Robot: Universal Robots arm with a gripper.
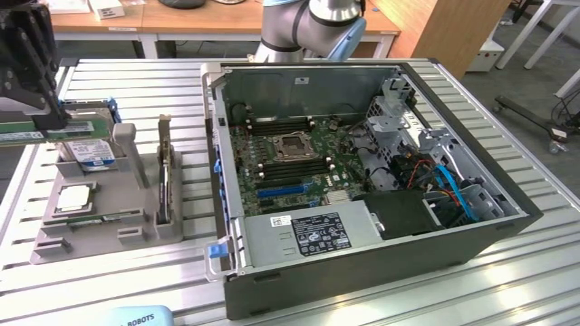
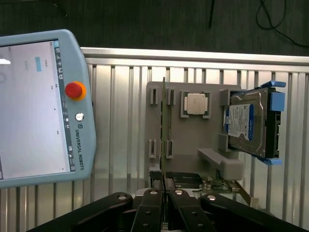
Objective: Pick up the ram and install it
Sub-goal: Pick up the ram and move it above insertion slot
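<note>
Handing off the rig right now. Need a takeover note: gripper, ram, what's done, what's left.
Gripper: jaws shut on the ram, held over the grey parts tray at the exterior view's left.
On the tray: hard drive, processor, expansion card.
Done: ram is picked up.
Left: install. The ram is not yet in the open computer case, whose motherboard lies exposed.

A robotics lab or workshop is indicated: an opened computer case is set on a slotted aluminium surface beside a grey parts fixture, with a teach pendant in front and a robot arm and wooden desks behind.
</note>
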